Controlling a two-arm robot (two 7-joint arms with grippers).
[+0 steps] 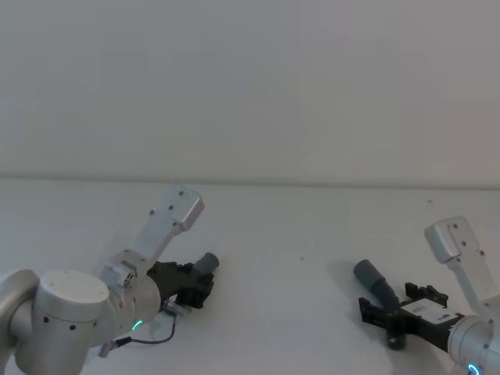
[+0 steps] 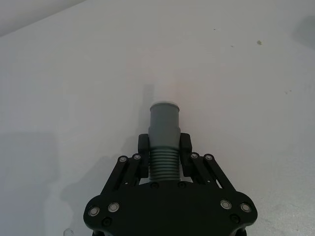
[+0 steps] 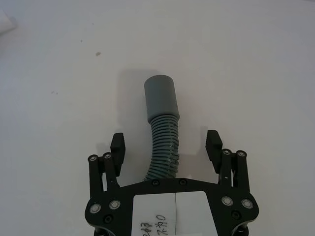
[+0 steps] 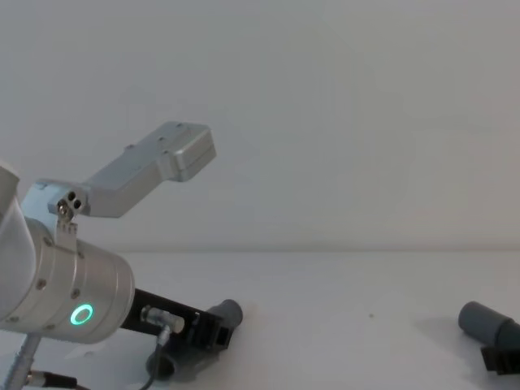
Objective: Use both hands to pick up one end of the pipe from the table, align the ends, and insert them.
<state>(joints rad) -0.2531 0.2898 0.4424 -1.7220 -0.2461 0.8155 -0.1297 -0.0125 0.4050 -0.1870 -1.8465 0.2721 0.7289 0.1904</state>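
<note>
Left wrist view shows your left gripper (image 2: pixel 164 149), fingers (image 2: pixel 143 147) clamped on the ribbed middle of one pipe piece (image 2: pixel 163 164), leaving its cuff (image 2: pixel 164 123) free for mating. Your right gripper (image 3: pixel 166 146) straddles the other pipe piece (image 3: pixel 161 101) on the bench (image 3: pixel 256 73), fingers wide.

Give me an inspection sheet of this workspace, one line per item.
Surface: white table, a few small dark specks.
Job's things: two grey pipe pieces, well apart; left piece ends in a grey cuff; right piece bends along its ribbed part.
Clutter: nothing seen.
Grippers: left gripper shut on the left piece's ribbed part; right gripper open, fingers either side of the right piece, not touching it.
Cables: thin black cable at the left wrist.
Surroundings: plain white wall.
</note>
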